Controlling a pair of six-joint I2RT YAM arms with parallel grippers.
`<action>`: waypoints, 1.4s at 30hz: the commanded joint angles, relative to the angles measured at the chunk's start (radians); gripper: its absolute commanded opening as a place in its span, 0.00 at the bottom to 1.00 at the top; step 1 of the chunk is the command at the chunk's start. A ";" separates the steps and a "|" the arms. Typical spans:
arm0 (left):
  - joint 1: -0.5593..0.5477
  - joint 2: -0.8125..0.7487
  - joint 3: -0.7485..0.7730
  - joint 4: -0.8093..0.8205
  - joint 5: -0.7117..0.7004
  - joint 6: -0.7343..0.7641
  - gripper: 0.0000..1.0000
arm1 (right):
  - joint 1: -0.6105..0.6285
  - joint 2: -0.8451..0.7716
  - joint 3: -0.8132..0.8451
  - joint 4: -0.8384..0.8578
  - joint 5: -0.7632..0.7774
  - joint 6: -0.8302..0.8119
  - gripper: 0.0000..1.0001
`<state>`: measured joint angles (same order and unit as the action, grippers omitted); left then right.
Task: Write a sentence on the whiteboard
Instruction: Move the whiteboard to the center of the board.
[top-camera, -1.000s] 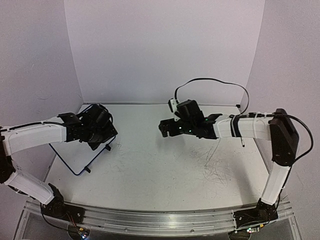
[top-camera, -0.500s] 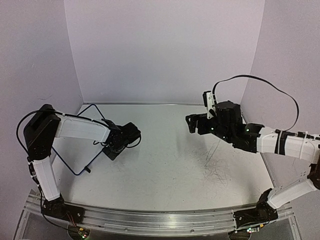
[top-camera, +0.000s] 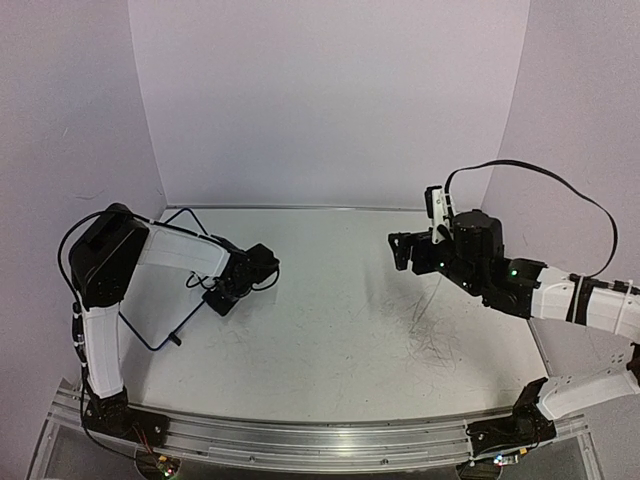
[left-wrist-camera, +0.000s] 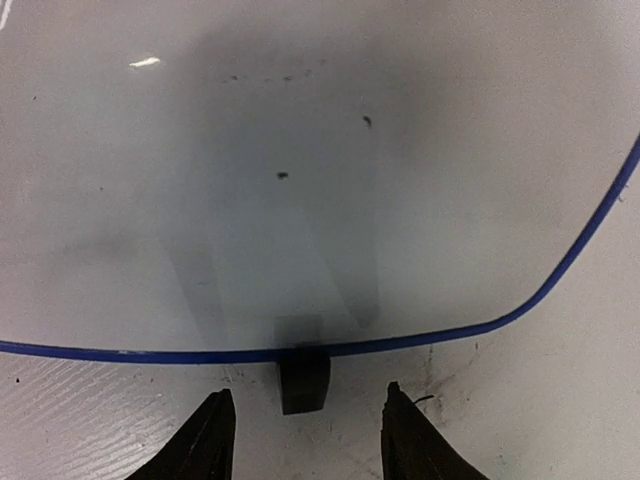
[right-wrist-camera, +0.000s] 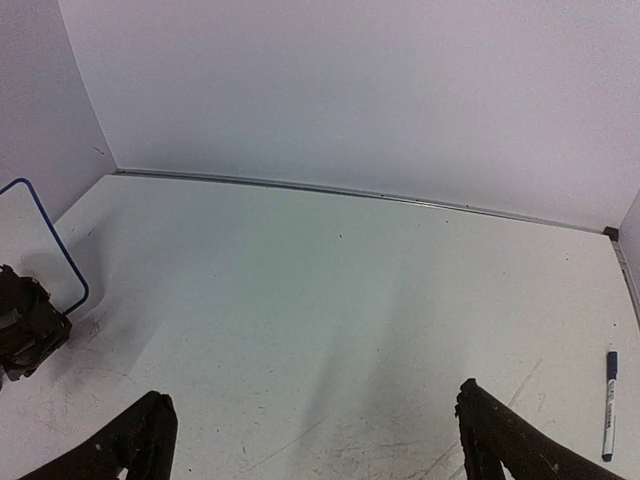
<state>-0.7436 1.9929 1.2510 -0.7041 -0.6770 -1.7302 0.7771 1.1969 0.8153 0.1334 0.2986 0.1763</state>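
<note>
Whiteboard (top-camera: 162, 318) lies flat at the far-left side of the tabletop (top-camera: 330, 330), turned diagonal, thin blue frame, partly under the folded left arm. Left claw (left-wrist-camera: 307, 392) sits low at the board's right-hand edge, pointing in across it. In the left wrist view its fingers (left-wrist-camera: 213, 438) are apart with a clear gap and nothing clamped. One black clip foot (left-wrist-camera: 303, 378) on the frame sits between the tips, touching neither. The second clip foot (top-camera: 176, 340) shows further down the same edge in the top view. The board face in the wrist view is white with the claw's shadow on it and a few small dark specks (left-wrist-camera: 282, 176). A rounded corner of the frame curves off right. Right arm reaches in from the right side, and the right claw (right-wrist-camera: 311, 392) is held up above the tabletop, aimed toward the back wall (right-wrist-camera: 330, 90) and leftward. Its jaws are spread wide, with nothing between them. The right wrist view catches a corner of the board's blue frame at far left, with the left claw's black body just below it. A marker pen (right-wrist-camera: 609, 405), white barrel with a dark cap, lies on the tabletop at the far right, well apart from the board and both claws. Grey scribble scratches (top-camera: 435, 345) mark the tabletop below the right arm. A black cable (top-camera: 540, 172) loops above the right wrist.
</note>
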 joint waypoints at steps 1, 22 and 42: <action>0.013 0.012 0.036 -0.031 -0.069 -0.006 0.47 | -0.005 -0.027 -0.017 0.050 0.013 -0.015 0.98; -0.035 0.101 0.126 -0.025 -0.139 0.036 0.22 | -0.007 -0.107 -0.064 0.058 0.002 0.003 0.98; -0.335 0.215 0.331 -0.027 -0.177 0.213 0.06 | -0.007 -0.319 -0.136 0.011 0.148 0.053 0.98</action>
<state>-1.0020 2.1733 1.4794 -0.7498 -0.7914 -1.5823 0.7746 0.9472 0.6784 0.1524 0.3651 0.1946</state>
